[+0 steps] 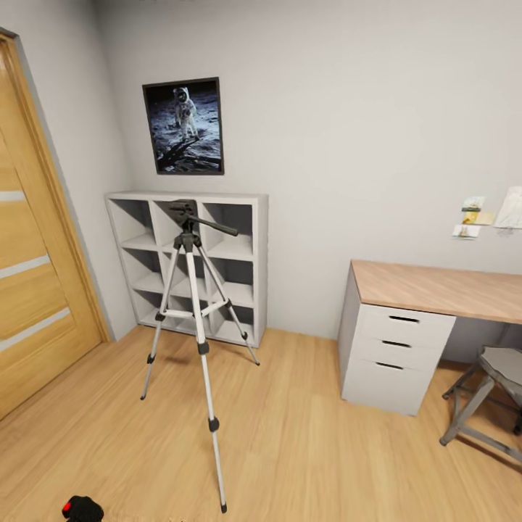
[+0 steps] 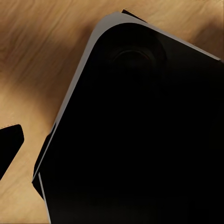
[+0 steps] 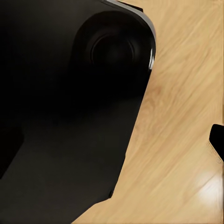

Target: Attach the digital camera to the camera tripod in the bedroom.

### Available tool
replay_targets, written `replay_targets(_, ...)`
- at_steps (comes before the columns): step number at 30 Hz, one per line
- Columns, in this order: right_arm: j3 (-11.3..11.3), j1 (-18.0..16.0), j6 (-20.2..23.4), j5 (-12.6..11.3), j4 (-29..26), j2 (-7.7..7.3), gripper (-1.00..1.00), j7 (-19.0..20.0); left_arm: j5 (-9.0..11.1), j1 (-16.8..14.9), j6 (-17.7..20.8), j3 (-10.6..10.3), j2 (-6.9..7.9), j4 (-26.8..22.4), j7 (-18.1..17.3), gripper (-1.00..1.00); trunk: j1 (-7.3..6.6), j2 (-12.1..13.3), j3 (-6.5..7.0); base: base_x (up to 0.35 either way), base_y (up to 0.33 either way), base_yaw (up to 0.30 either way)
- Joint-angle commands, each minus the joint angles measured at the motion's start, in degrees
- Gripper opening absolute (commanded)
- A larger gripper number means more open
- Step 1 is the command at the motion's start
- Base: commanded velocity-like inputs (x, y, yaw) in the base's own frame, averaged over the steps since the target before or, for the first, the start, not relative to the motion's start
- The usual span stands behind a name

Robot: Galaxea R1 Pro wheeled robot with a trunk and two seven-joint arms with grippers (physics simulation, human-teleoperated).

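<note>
The camera tripod stands upright on the wood floor in front of the white cube shelf, with its silver legs spread. Its black head is bare and the pan handle points right. The digital camera, black with a red button, sits low at the head view's bottom left edge, partly cut off. Nothing grips it that I can see. In the left wrist view one dark fingertip shows over the floor. The right wrist view shows another fingertip at the picture's edge.
A white cube shelf and an astronaut picture are on the back wall, and a wooden door is at left. A desk with drawers and a grey chair stand at right. My own black base shows large in both wrist views.
</note>
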Motion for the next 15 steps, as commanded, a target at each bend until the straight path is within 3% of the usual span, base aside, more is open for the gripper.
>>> replay_targets(1, 0.2, 0.0, -0.2, 0.1, 0.0, -0.01, 1.0, 0.0, 0.1, 0.0, -0.1, 0.1, -0.01, -0.1, 0.1, 1.0, 0.0, 0.0, -0.04, 0.0, 0.0, 0.279)
replay_targets(15, 0.2, 0.0, -0.1, 0.1, 0.0, -0.01, 1.0, 0.0, 0.1, 0.0, 0.0, 0.1, 0.0, -0.1, 0.1, 1.0, 0.0, 0.0, -0.04, 0.0, 0.0, 0.279)
